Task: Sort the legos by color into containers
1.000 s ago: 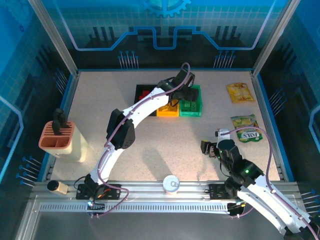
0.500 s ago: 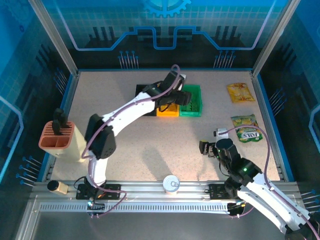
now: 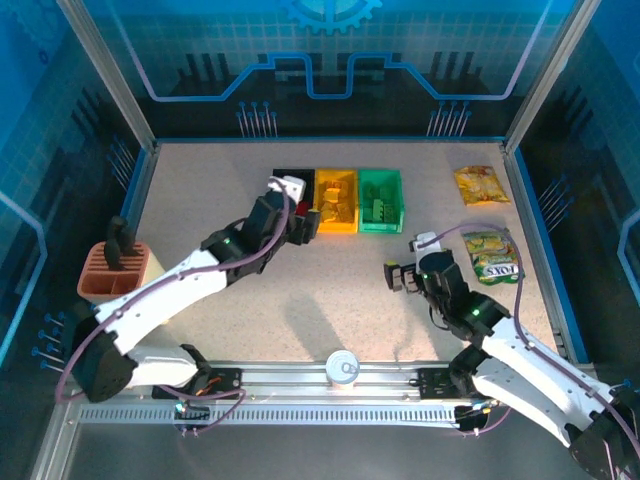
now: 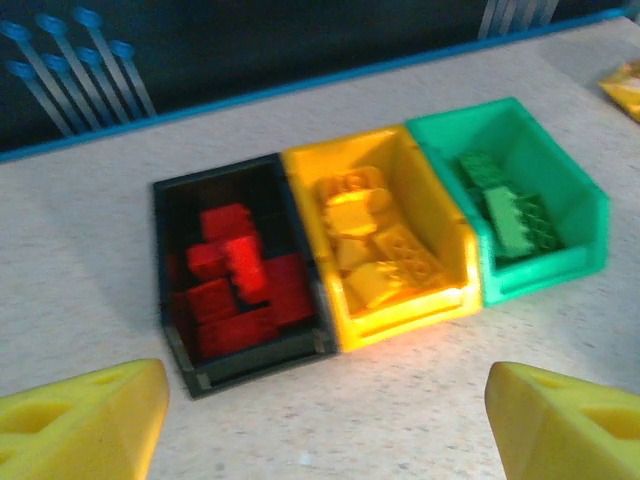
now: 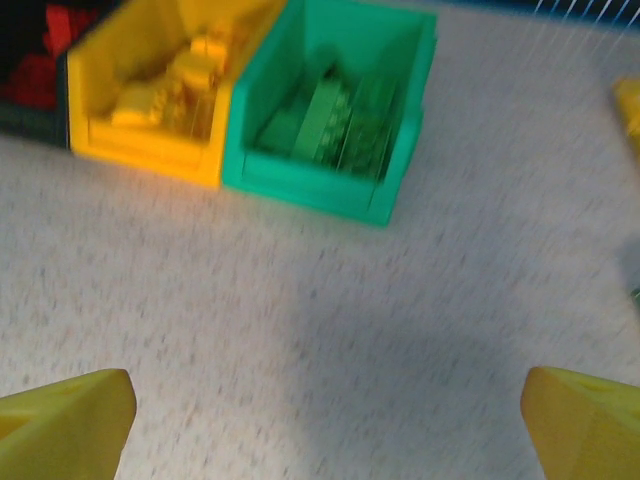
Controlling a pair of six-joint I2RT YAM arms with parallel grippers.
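While the legos [image 4: 235,270] lie in the three containers [image 4: 400,312] by the worktop's [image 4: 80,250] far edge, left gripper [image 4: 320,420] and right gripper [image 5: 320,420] gape wide, empty.

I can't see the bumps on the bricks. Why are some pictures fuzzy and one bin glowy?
Left wrist view: a bit soft, and the yellow bin glows brightly at its front. Right wrist view: smeared by blur, so the green bricks in the green bin melt together, and a soft shadow lies on the table. Top external view: sharpest, tinted blue around the edges.
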